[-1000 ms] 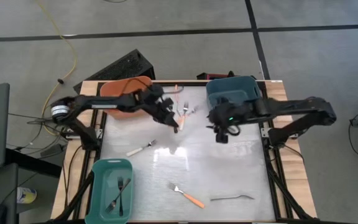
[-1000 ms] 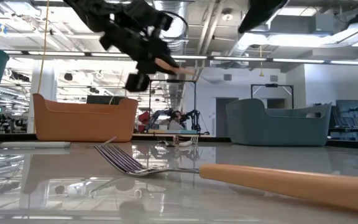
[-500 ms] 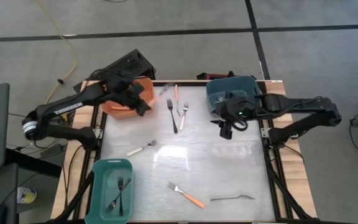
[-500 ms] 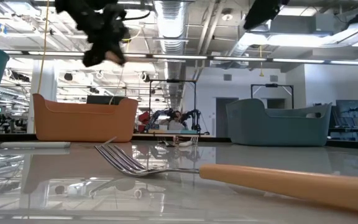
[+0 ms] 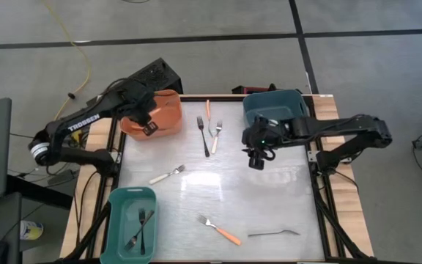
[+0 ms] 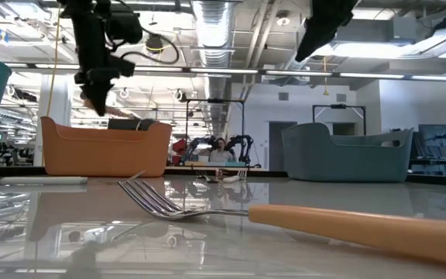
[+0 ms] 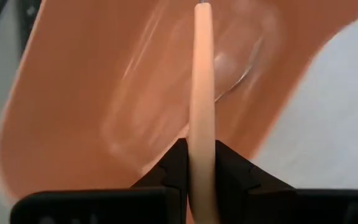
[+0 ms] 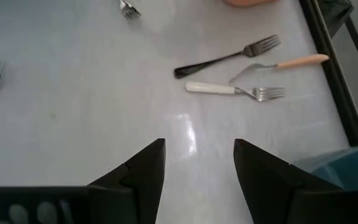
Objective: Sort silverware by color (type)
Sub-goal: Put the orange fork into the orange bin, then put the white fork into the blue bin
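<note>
My left gripper (image 5: pixel 147 125) hangs over the orange bin (image 5: pixel 163 110) at the table's far left, shut on an orange-handled fork (image 7: pixel 202 74); its tines are hidden. My right gripper (image 5: pixel 257 158) stands open above the table, just in front of the blue bin (image 5: pixel 273 105), with nothing between its fingers (image 8: pixel 197 162). A black fork (image 5: pixel 204 136), an orange-handled fork (image 5: pixel 208 110) and a white-handled fork (image 5: pixel 217 134) lie flat at the far middle. Another white-handled fork (image 5: pixel 165 175), an orange-handled one (image 5: pixel 221 231) and a silver one (image 5: pixel 273 233) lie nearer. My left gripper pinches the fork's orange handle (image 7: pixel 202 134) between its two fingers. The fingers slant down from above, and the handle runs on along them, its free end (image 7: pixel 202 9) out past the fingertips. The fork is lifted clear, over the orange bin's inside (image 7: pixel 104 93).
A green bin (image 5: pixel 117 220) at the near left holds two dark forks (image 5: pixel 141 227). The low view shows the orange bin (image 6: pixel 103 147) and the blue bin (image 6: pixel 347 155) at the back, with the near orange-handled fork (image 6: pixel 246 211) in the foreground.
My left gripper has carried the orange-handled fork from above the forks at the far middle toward the table's left edge, to over the orange bin. It has rolled and tipped from near level to pointing steeply down, staying shut on the handle.
</note>
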You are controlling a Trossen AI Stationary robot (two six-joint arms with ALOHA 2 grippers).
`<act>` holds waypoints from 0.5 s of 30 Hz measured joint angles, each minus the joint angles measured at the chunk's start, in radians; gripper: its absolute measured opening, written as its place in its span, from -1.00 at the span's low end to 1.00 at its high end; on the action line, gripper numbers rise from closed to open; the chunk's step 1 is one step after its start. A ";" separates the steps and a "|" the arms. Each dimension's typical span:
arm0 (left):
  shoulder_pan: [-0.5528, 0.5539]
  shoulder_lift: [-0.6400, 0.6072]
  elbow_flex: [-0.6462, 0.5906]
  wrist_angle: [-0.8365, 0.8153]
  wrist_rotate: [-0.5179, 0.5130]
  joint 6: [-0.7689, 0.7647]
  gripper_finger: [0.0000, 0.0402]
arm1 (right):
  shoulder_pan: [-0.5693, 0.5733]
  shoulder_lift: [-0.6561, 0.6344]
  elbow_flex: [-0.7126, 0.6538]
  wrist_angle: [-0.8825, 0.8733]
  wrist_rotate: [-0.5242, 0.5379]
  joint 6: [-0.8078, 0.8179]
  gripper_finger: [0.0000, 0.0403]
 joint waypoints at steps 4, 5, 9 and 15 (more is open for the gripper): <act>0.002 0.030 0.000 -0.035 -0.123 0.053 -0.84 | 0.017 0.007 0.000 0.004 -0.001 0.007 0.05; 0.002 0.035 0.000 -0.036 -0.131 0.064 -0.82 | 0.021 0.007 0.001 0.013 0.000 0.007 0.05; 0.001 0.044 0.000 -0.038 -0.130 0.070 -0.62 | 0.025 0.007 0.000 0.010 0.000 0.008 0.05; -0.002 0.042 0.000 -0.078 -0.170 0.073 -0.30 | 0.024 0.006 0.000 0.007 0.000 0.036 0.05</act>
